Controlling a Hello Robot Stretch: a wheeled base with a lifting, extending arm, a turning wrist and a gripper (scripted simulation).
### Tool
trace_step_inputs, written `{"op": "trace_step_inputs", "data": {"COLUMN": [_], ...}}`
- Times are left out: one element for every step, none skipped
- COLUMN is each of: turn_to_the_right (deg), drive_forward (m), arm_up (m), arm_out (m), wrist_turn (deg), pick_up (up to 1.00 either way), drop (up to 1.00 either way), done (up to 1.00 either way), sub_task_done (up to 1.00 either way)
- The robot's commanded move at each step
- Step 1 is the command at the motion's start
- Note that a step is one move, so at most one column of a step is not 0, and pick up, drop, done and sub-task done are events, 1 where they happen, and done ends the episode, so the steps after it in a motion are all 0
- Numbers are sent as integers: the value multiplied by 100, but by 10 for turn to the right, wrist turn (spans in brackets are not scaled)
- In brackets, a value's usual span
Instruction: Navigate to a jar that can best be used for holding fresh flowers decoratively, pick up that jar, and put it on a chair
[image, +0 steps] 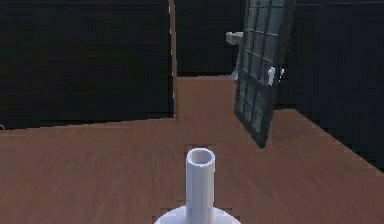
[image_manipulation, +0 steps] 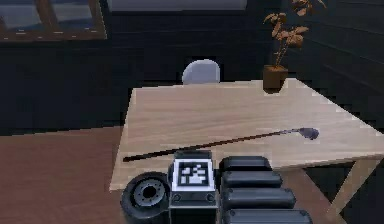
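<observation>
A white chair (image_manipulation: 200, 71) shows its rounded back behind the far edge of a light wooden table (image_manipulation: 200, 120). On the table's back right corner stands a brown pot (image_manipulation: 275, 77) holding a plant with rust-coloured leaves. The arm's white marked square (image_manipulation: 195, 175) and the gripper's dark body (image_manipulation: 150, 197) sit low at the arm side view's bottom edge, in front of the table's near edge. I cannot make out the gripper's far end, so I cannot tell whether it holds anything.
A long thin dark rod with a small head (image_manipulation: 230, 140) lies across the table. In the forward view, a wood floor (image: 100, 170) runs to dark walls, and a glass-paned door (image: 262, 70) stands ajar at a doorway. A white upright tube (image: 201, 180) rises at the bottom edge.
</observation>
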Motion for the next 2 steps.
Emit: {"op": "trace_step_inputs", "data": {"turn_to_the_right": [90,0], "drive_forward": [0,90], "arm_up": [0,0], "arm_out": [0,0], "wrist_turn": [0,0], "pick_up": [0,0], "drop": [0,0], "done": [0,0], "sub_task_done": [0,0]}}
